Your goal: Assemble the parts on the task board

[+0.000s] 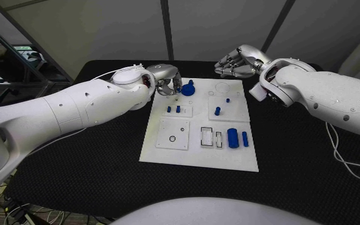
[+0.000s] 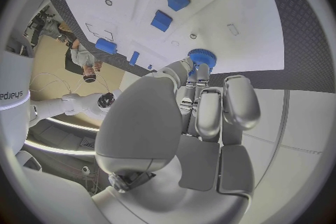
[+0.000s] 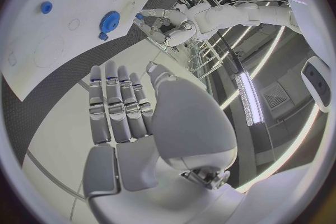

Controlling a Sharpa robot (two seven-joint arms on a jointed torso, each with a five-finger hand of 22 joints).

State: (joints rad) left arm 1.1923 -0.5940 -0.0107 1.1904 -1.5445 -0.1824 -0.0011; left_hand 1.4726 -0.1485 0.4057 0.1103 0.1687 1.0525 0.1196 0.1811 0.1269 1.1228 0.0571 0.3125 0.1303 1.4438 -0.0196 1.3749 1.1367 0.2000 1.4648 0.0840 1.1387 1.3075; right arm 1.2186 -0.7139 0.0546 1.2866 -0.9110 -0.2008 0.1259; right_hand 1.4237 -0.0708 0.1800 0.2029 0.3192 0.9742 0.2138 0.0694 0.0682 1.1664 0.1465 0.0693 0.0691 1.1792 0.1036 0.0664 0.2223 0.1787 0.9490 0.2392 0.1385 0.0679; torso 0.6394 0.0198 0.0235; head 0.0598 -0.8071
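The white rectangular task board [image 1: 200,154] lies in the middle of the black tabletop [image 1: 90,173], its long axis running away from the robot. At the board's far left corner stands a blue toothed gear-shaped part [image 1: 188,88], upright on the board with its flat face turned up. The left robot hand [image 1: 169,80] is right beside it; in the left wrist view its fingertips [image 2: 195,73] appear to pinch a small blue peg beside the gear, though the contact is partly hidden by the fingers themselves.

The right robot hand [image 1: 239,62] hovers off the board's far right corner, above the tabletop, holding nothing. In the right wrist view its fingers [image 3: 115,103] lie straight and side by side, released.

Nearer the robot, a thick blue cylinder [image 1: 233,138] lies on its side on the right half of the board, its long axis pointing away from the robot. A thinner blue pin [image 1: 245,139] lies just beside it, parallel. Two short blue pegs [image 1: 174,109] sit side by side on a raised white plate at the board's left, and another small blue peg [image 1: 217,111] stands on the right plate, with a tiny blue one [image 1: 228,100] just beyond it.
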